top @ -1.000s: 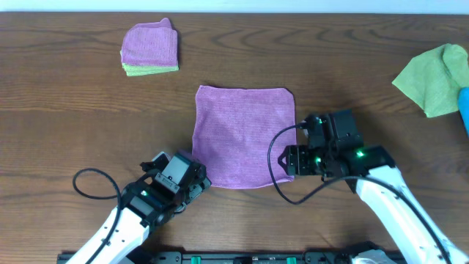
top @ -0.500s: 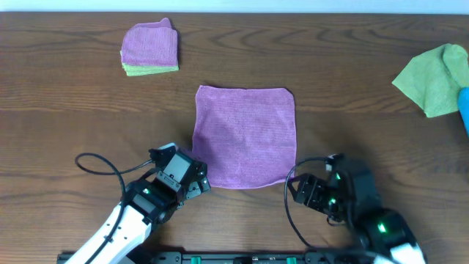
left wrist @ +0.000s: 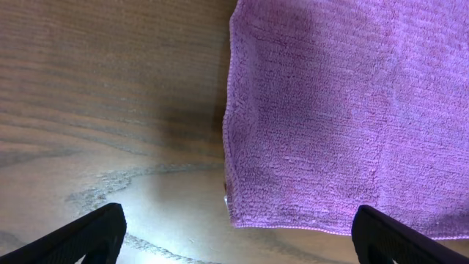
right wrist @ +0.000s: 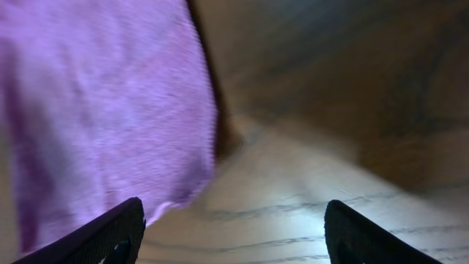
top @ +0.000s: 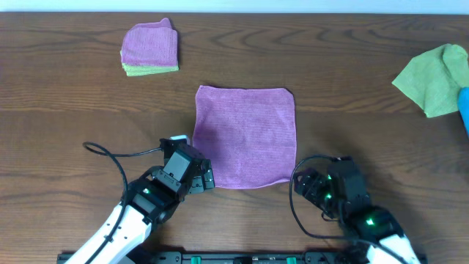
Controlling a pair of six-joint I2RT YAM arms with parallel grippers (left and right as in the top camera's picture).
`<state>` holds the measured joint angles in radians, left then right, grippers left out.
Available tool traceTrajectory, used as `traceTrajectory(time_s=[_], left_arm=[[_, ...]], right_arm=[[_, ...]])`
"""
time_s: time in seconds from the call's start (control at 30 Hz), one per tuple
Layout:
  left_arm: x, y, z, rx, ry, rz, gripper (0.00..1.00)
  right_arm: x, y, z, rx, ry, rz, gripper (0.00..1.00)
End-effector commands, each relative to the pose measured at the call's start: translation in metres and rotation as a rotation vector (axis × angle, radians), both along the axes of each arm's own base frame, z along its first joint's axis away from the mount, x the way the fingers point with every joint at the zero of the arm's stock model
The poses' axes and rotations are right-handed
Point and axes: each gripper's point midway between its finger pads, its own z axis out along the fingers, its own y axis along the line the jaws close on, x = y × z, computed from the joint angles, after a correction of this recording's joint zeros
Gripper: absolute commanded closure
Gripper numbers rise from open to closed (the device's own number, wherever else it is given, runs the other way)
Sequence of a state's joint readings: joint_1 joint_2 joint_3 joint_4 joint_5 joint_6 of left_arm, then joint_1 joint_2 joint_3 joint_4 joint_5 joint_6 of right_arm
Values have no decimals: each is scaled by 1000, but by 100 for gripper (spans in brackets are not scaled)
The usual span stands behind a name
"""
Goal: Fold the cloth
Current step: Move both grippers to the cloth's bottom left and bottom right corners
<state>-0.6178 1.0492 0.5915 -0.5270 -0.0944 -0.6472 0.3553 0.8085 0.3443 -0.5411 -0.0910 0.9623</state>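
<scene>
The purple cloth (top: 245,136) lies flat and unfolded in the middle of the table. My left gripper (top: 204,180) is open at the cloth's near-left corner. In the left wrist view that corner of the cloth (left wrist: 344,110) lies between and just ahead of my wide-apart fingers (left wrist: 80,238), with nothing held by the left gripper (left wrist: 234,249). My right gripper (top: 303,186) is open just off the cloth's near-right corner. The right wrist view is blurred. It shows the cloth (right wrist: 95,110) at the left, its corner near my left finger (right wrist: 102,235), and bare wood ahead of the empty right gripper (right wrist: 231,246).
A folded stack, purple on green (top: 149,48), sits at the back left. A crumpled green cloth (top: 436,77) and a blue object (top: 464,106) lie at the right edge. Black cables loop beside both arms near the front edge.
My right arm has drawn back from the cloth's right edge to its near-right corner. My left gripper has edged forward to the near-left corner. The cloth has not moved.
</scene>
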Motion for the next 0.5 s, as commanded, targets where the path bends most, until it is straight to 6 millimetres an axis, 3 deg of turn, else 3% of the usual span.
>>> traceTrajectory(time_s=[0.0, 0.17, 0.47], left_arm=[[7, 1, 6, 21, -29, -13, 3], [11, 6, 5, 31, -35, 50, 4], [10, 7, 3, 31, -28, 59, 3]], right_arm=[[-2, -5, -15, -3, 70, -94, 21], [25, 23, -10, 146, 37, -124, 21], [22, 60, -11, 335, 142, -182, 25]])
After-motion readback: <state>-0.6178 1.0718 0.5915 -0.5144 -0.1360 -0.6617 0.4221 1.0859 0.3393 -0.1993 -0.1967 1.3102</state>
